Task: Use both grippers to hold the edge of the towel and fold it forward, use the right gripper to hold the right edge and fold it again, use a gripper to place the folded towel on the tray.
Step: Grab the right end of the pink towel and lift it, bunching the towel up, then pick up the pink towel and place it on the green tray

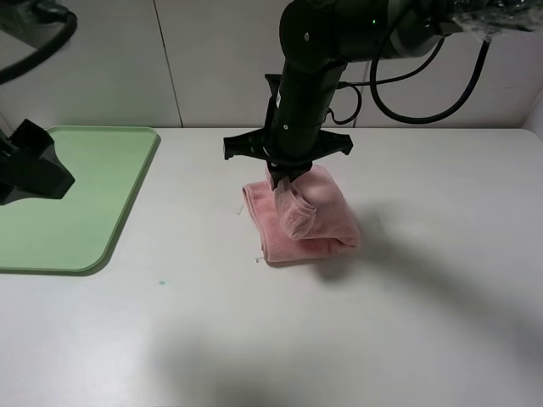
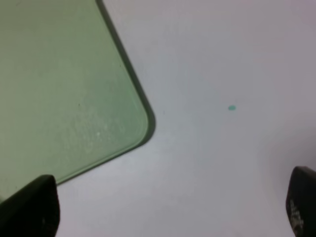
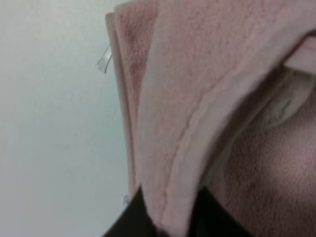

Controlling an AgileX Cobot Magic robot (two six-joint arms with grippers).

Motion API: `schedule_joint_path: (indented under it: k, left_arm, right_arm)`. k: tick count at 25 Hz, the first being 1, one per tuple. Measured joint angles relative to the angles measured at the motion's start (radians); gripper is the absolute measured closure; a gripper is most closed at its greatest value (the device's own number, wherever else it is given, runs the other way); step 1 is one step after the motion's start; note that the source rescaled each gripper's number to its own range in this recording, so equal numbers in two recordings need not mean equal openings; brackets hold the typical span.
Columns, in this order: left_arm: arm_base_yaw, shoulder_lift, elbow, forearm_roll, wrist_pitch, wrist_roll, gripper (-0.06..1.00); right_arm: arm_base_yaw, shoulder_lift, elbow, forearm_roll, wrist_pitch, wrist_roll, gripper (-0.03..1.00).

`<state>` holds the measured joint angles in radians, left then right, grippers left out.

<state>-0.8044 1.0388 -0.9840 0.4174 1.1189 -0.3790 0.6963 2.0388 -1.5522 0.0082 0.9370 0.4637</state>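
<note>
The pink towel (image 1: 301,216) lies folded in the middle of the white table. My right gripper (image 1: 283,180) hangs over its far edge, shut on a flap of the towel and lifting it a little. In the right wrist view the towel edge (image 3: 173,163) runs down between the dark fingertips (image 3: 128,219). The green tray (image 1: 76,199) sits at the left of the table. My left gripper (image 1: 34,165) hovers over the tray's left part, open and empty; its dark fingertips (image 2: 34,207) show at the frame's lower corners above the tray corner (image 2: 74,98).
A small green speck (image 1: 161,281) marks the table in front of the tray. A white wall stands behind the table. Black cables hang from the right arm at the top right.
</note>
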Motion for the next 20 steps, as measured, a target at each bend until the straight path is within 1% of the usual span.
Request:
schedule_joint_path:
  k: [1, 3, 4, 5, 6, 8, 10, 16, 20]
  left_arm:
    - [0.0, 0.0, 0.0, 0.0, 0.0, 0.001, 0.04]
    - [0.0, 0.0, 0.0, 0.0, 0.0, 0.001, 0.04]
    - [0.0, 0.0, 0.0, 0.0, 0.0, 0.001, 0.04]
    - [0.0, 0.0, 0.0, 0.0, 0.0, 0.001, 0.04]
    - [0.0, 0.0, 0.0, 0.0, 0.0, 0.001, 0.04]
    - [0.0, 0.0, 0.0, 0.0, 0.0, 0.001, 0.04]
    - [0.0, 0.0, 0.0, 0.0, 0.0, 0.001, 0.04]
    - [0.0, 0.0, 0.0, 0.0, 0.0, 0.001, 0.04]
    - [0.0, 0.0, 0.0, 0.0, 0.0, 0.002, 0.04]
  right_arm:
    - [0.001, 0.0, 0.0, 0.0, -0.001, -0.001, 0.71]
    - [0.005, 0.0, 0.0, -0.001, -0.001, -0.01, 0.42]
    - [0.01, 0.0, 0.0, -0.008, -0.005, -0.013, 0.25]
    - [0.016, 0.0, 0.0, -0.008, -0.008, -0.016, 0.13]
    - [0.021, 0.0, 0.0, -0.008, -0.013, -0.018, 0.06]
    - [0.03, 0.0, 0.0, -0.019, -0.015, -0.02, 0.0]
    - [0.033, 0.0, 0.0, -0.027, -0.015, -0.02, -0.02]
    - [0.033, 0.0, 0.0, -0.068, -0.012, -0.02, -0.03]
    - [0.033, 0.0, 0.0, -0.116, 0.004, -0.02, -0.03]
